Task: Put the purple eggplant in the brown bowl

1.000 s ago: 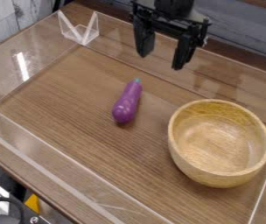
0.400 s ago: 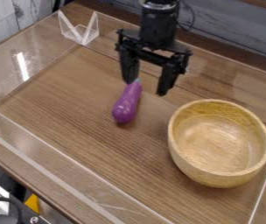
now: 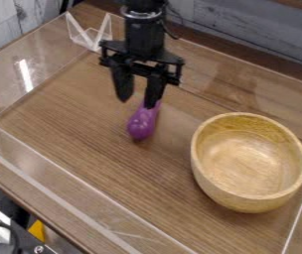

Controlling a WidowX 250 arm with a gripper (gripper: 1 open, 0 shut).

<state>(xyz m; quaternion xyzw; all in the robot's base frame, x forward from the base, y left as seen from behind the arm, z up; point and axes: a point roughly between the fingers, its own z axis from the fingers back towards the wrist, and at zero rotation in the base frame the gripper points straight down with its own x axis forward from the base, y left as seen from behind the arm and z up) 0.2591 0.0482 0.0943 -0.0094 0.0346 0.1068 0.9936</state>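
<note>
A: Purple eggplant, glossy, lay on the wooden bench, fat end toward the camera, narrow end pointing away and partly hidden behind the claw's dark fingers.

B: Claw position?

A: Claw hung straight down over the eggplant's far end. Fingers spread, the narrow tip behind the right-hand one. Left-hand finger stood clear of the fruit; the other overlapped it from this angle. Contact could not be told. Nothing was pinched or lifted; the eggplant sat flat on the wood.

B: Bowl?

A: Brown bowl sat to the right of the eggplant and nearer the camera, apart from it, upright, pale wood with visible grain, thick rim. Inside was bare wood.

B: Surroundings?

A: Clear plastic walls fenced the working area on all sides. A small clear triangular stand stood at the far left corner, behind the arm. Grey planked wall ran along the back.
</note>
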